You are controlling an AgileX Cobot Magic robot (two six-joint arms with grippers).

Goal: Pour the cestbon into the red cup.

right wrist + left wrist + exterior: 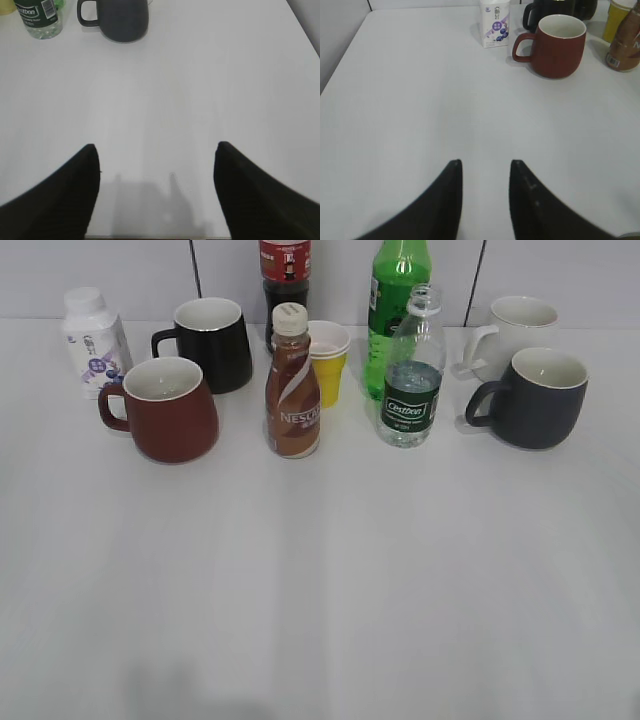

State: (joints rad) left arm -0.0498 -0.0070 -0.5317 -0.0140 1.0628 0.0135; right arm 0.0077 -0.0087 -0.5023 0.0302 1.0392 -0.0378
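Right claw (156,150) wide open and empty, left claw (485,167) narrowly parted, empty; we judge the uncapped cestbon (412,370) light, thin-walled, crushable, best gripped at its label

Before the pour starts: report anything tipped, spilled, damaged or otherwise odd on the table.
Nothing stands out. The cestbon stands upright with no cap, as does the red cup, and the table around them looks dry. Both claws, left and right, are open and empty.

Lighting: bright, even, diffuse. Bench (320,590): white, near washed out, faint soft shadows. Right claw (156,150): dark, blurred, casting faint shadow. Exterior view slightly soft.
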